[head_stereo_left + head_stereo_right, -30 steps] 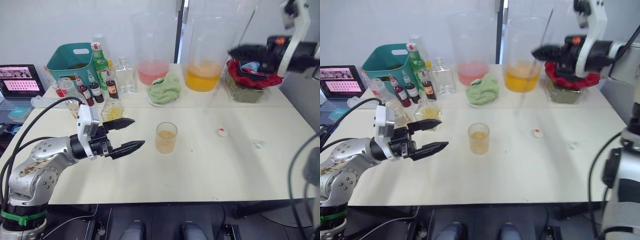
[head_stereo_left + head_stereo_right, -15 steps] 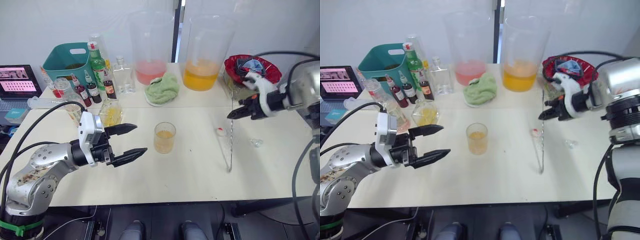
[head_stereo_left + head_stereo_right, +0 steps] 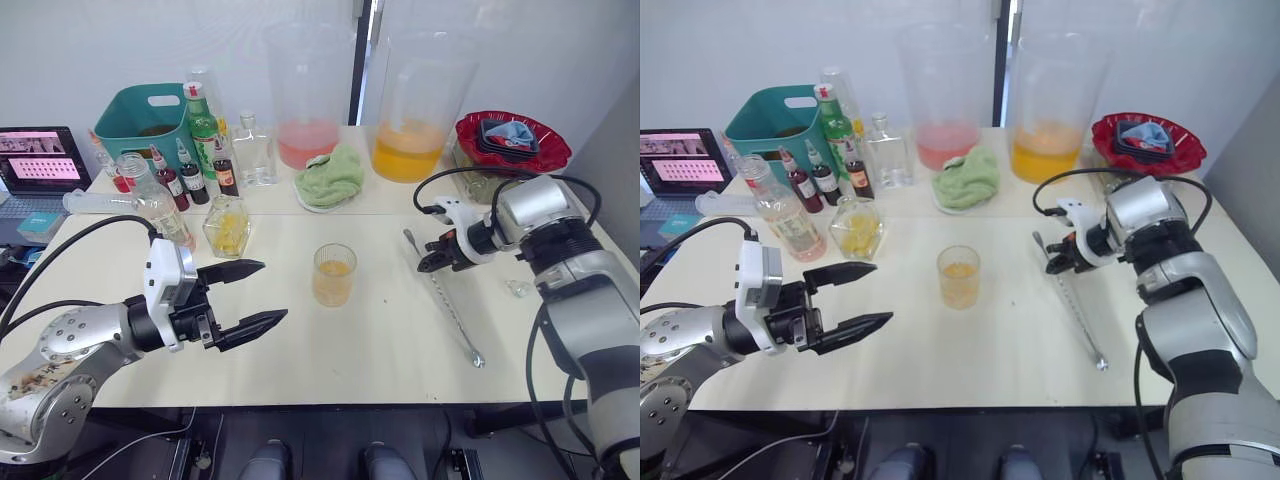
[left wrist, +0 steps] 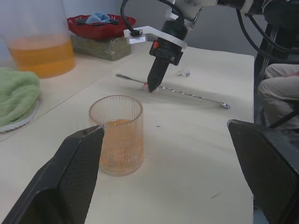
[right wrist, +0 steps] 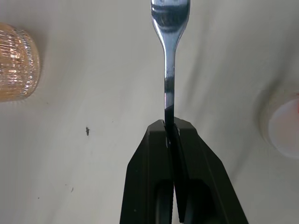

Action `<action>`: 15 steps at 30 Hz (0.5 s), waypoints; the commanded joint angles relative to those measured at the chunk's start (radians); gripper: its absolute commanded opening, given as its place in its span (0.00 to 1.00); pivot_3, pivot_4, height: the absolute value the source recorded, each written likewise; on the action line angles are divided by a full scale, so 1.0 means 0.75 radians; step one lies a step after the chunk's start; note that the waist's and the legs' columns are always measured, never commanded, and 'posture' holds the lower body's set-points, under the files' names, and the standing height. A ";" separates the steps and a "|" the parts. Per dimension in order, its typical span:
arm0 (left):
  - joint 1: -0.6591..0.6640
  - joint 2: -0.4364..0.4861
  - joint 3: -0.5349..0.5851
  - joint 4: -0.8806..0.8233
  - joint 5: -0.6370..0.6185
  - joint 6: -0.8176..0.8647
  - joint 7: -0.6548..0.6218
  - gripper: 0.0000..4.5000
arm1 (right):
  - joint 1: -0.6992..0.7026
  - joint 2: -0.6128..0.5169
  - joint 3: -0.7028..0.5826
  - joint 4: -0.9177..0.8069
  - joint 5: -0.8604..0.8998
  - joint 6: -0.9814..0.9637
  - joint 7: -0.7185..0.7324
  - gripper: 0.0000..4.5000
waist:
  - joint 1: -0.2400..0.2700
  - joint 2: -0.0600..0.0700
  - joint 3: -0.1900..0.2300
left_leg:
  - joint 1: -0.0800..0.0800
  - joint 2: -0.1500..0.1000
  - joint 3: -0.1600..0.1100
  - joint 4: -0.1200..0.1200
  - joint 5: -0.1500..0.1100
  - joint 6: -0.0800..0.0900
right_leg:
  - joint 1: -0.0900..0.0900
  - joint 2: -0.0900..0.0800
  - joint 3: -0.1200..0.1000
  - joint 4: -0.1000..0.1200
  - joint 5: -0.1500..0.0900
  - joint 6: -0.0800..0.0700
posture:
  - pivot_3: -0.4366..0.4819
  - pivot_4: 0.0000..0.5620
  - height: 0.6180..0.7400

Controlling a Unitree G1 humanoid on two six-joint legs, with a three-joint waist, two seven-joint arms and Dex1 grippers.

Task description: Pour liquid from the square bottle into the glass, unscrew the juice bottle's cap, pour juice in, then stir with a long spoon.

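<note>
At the far left the juice bottle point(image 3: 783, 213) stands upright near the table's left edge, beside the teal basket point(image 3: 141, 112); whether its top is capped I cannot tell. Just right of it sits a faceted glass jar, some yellow pieces in it. The left gripper point(image 3: 242, 297) hovers in front of these with its 2 fingers spread wide, holding nothing, aimed toward the glass point(image 3: 333, 274) at table centre, which is well over half full of orange liquid. Right of the glass the long spoon point(image 3: 442, 298) lies flat on the table, and the right gripper point(image 3: 428, 262) has its fingers pressed together on the stem near the bowl end.

Judging by this, the stirring step is over. The next move calls for opening the right gripper and leaving the spoon lying on the table.

The right wrist view shows the pinch itself, the stem clamped between the 2 fingertips, and the white cap point(image 5: 283, 127) lying just beside the spoon. The left wrist view shows the glass's ribbed wall point(image 4: 117, 133).
</note>
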 commanded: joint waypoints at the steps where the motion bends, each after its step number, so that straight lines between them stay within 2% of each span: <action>1: 0.014 0.029 0.050 -0.057 -0.024 -0.006 0.004 1.00 | 0.022 0.010 -0.041 0.043 -0.063 -0.051 0.000 0.19 | -0.003 0.000 0.000 | 0.000 0.000 0.000 0.000 0.000 0.000 | 0.000 0.000 0.000 0.000 0.000 0.000 | 0.48 0.27 1.00; 6: 0.030 0.050 0.059 -0.041 -0.018 -0.013 -0.005 1.00 | 0.053 0.010 -0.051 0.007 -0.105 -0.077 0.056 0.58 | -0.013 0.000 0.000 | 0.000 0.001 0.001 0.000 0.000 0.000 | -0.002 0.001 0.001 0.002 0.000 0.000 | 0.48 0.27 1.00; 11: 0.040 0.065 0.076 -0.002 -0.019 -0.011 -0.010 1.00 | 0.055 -0.053 -0.095 -0.098 -0.091 -0.051 0.121 0.97 | -0.016 0.000 0.000 | -0.001 0.001 0.001 0.000 0.000 0.000 | -0.005 0.001 0.002 0.005 0.000 0.000 | 0.48 0.27 1.00; 15: 0.049 0.075 0.087 0.060 0.022 -0.007 0.010 1.00 | 0.116 -0.159 -0.184 -0.309 -0.041 -0.061 0.171 0.99 | -0.009 0.000 0.000 | -0.004 0.001 0.001 0.001 0.000 -0.001 | -0.011 0.000 0.003 0.008 0.000 0.000 | 0.48 0.27 1.00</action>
